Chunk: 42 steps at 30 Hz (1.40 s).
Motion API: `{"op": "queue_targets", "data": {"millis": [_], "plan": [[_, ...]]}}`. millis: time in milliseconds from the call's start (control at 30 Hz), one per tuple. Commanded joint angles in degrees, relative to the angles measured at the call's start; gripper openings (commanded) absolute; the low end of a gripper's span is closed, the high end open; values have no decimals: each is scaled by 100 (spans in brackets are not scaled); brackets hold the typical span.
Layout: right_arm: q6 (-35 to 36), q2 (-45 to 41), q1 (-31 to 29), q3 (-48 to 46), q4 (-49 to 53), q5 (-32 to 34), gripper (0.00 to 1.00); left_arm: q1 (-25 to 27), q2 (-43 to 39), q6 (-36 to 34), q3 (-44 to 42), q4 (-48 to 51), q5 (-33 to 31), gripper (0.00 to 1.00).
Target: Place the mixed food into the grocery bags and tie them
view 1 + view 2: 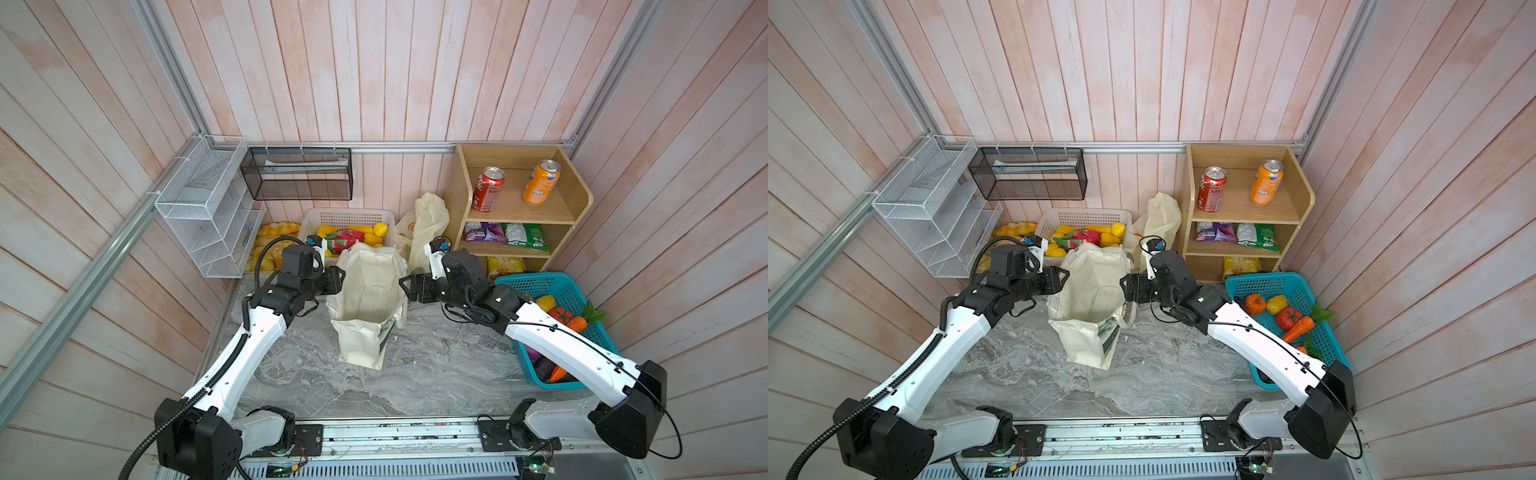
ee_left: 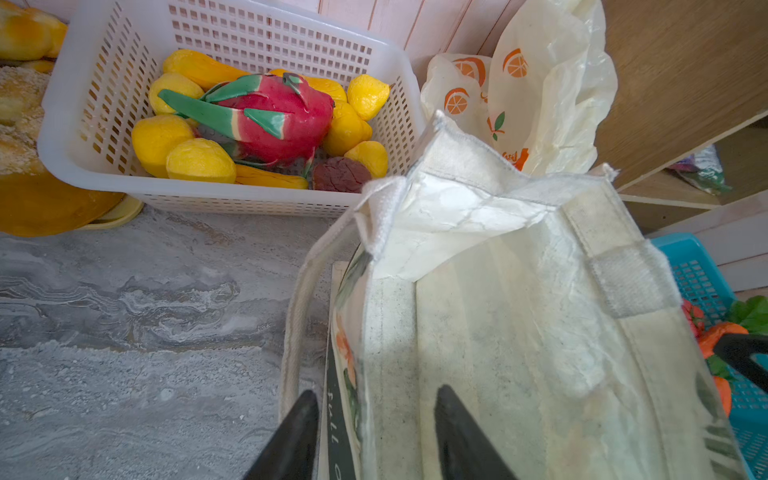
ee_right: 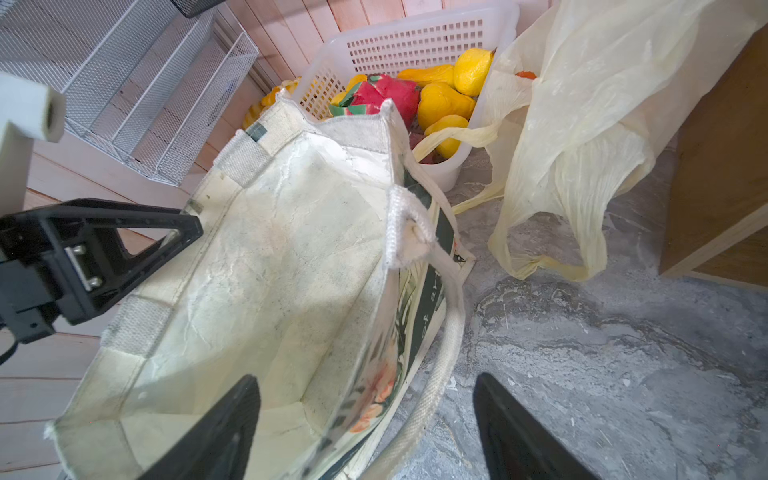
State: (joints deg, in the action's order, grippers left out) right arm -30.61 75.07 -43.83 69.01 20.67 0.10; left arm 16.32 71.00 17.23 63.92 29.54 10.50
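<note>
The cream cloth tote (image 1: 365, 291) (image 1: 1088, 291) stands open in the middle of the marble table, empty inside. My left gripper (image 1: 338, 280) (image 2: 377, 390) is open, its fingers astride the tote's left wall (image 2: 498, 311). My right gripper (image 1: 405, 286) (image 3: 365, 377) is open astride the right wall (image 3: 270, 270) and a rope handle. The pale-yellow plastic bag (image 1: 430, 224) (image 3: 582, 124) slumps behind the tote, against the shelf. The red soda can (image 1: 488, 189) stands on the top shelf, with the purple snack packet (image 1: 484, 232) below. A carrot (image 1: 577, 323) (image 1: 1298, 328) lies in the teal basket.
The wooden shelf (image 1: 582, 195) also holds an orange can (image 1: 540, 183) and a green packet (image 1: 525, 237). A white basket (image 1: 345, 216) of toy fruit stands behind the tote. The teal basket (image 1: 561, 286) lies under my right arm. Wire racks (image 1: 208, 208) hang at the left.
</note>
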Motion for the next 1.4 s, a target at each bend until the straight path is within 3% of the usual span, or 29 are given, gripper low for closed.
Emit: {"op": "queue_targets", "data": {"millis": [0, 100, 500, 700, 767, 833, 900, 967, 1000, 1067, 1133, 1167, 1367], "plan": [[-49, -181, -29, -40, 45, -37, 90, 28, 50, -26, -84, -115, 94, 40], [-136, -310, 15, -144, -79, -41, 98, 26, 33, 8, -114, -188, 96, 34], [-516, -739, 130, -874, -870, -191, 98, 29, -122, 189, -276, -283, 116, 0], [-337, -871, 198, -838, -711, -460, 91, 25, -204, 356, -424, -466, 262, 0], [-282, -871, 331, -702, -572, -555, 89, 29, -170, 343, -415, -444, 269, 24], [-198, -880, 526, -501, -399, -610, 88, 27, -140, 316, -445, -457, 288, 42], [-96, -879, 770, -257, -202, -737, 87, 23, -131, 292, -480, -471, 279, 56], [28, -884, 1044, 37, 17, -818, 86, 28, -129, 281, -533, -513, 311, 60], [99, -880, 1210, 188, 153, -818, 86, 25, -115, 273, -565, -543, 357, 58], [223, -880, 1554, 500, 402, -799, 86, 25, -105, 277, -631, -600, 476, 43], [335, -849, 1958, 869, 647, -670, 86, 28, -95, 319, -683, -678, 648, 12], [386, -830, 2133, 1028, 734, -615, 86, 29, -88, 352, -709, -718, 733, 2], [699, -461, 3032, 2178, 1023, -296, 86, 30, -194, 824, -935, -1137, 1325, 0]]}}
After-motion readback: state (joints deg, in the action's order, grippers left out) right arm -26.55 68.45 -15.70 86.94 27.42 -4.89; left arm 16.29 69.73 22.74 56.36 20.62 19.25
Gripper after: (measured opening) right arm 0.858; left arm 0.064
